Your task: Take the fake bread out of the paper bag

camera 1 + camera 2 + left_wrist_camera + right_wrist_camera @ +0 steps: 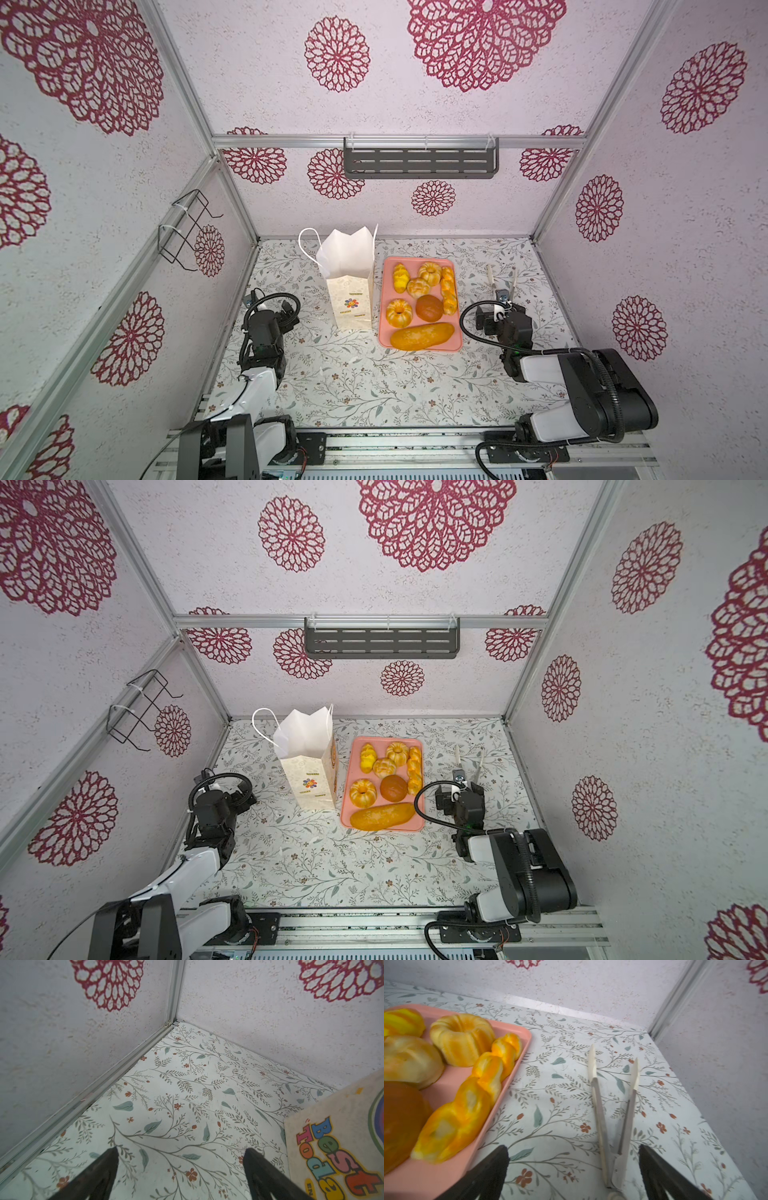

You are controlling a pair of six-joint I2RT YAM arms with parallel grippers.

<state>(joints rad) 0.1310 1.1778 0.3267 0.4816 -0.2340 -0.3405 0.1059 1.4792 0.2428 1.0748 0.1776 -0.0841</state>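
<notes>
The tall cream paper bag (349, 293) (308, 771) stands upright with its mouth open; only white paper shows inside. Right beside it, the pink tray (385, 293) holds several pieces of fake bread: a long loaf (422, 336), a dark bun (429, 308), two rings (429, 272) (399, 312), a knotted roll (417, 286), a croissant (400, 277) and a braided stick (448, 289) (467, 1113). My left gripper (181, 1149) hangs open and empty over bare table left of the bag (332, 1136). My right gripper (573, 1147) is open and empty, right of the tray (517, 1047).
Metal tongs with white tips (599, 1115) (490, 276) lie on the table just ahead of the right gripper. A grey slotted shelf (419, 162) hangs on the back wall and a black wire rack (187, 232) on the left wall. Walls close in three sides.
</notes>
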